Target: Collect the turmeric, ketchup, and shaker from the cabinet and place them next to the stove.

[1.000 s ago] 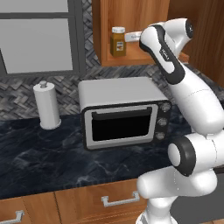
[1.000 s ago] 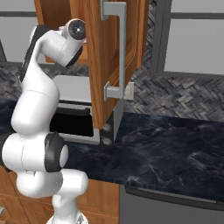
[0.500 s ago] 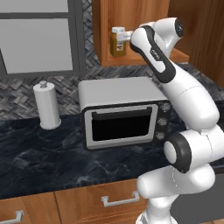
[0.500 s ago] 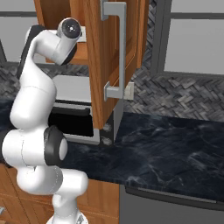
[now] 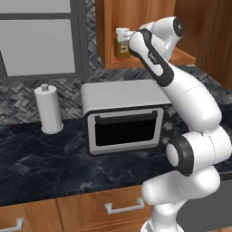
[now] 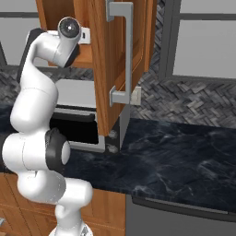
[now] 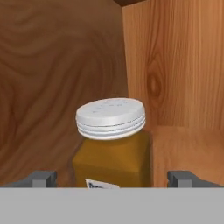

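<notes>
Where the hand view looks along the gripper [image 7: 111,177], its two dark fingertips [image 7: 41,178] stand spread wide apart, one on each side of the turmeric [image 7: 111,146], and do not visibly touch it. The turmeric is a squat amber-yellow jar with a ribbed white lid and the top edge of a label showing low on its front. It stands on the wooden shelf of the cabinet [image 7: 175,65], close to the corner where the back wall meets a side wall.

In the left base view, the white arm rises from the lower right and bends up and back into the open cabinet [image 5: 136,27], its wrist right beside the turmeric [image 5: 121,44], which sits near the shelf's front edge. Nearest the camera are wooden drawers [image 5: 104,206] with silver handles, then a dark marbled counter [image 5: 41,158]. On the counter stands a silver toaster oven [image 5: 124,117], directly below the cabinet, with a white paper-towel roll [image 5: 49,108] to its left. Behind them runs a grey herringbone backsplash [image 5: 18,97].

In the right base view, the open cabinet door [image 6: 117,60] with its long silver handle [image 6: 120,50] hides part of the shelf.
</notes>
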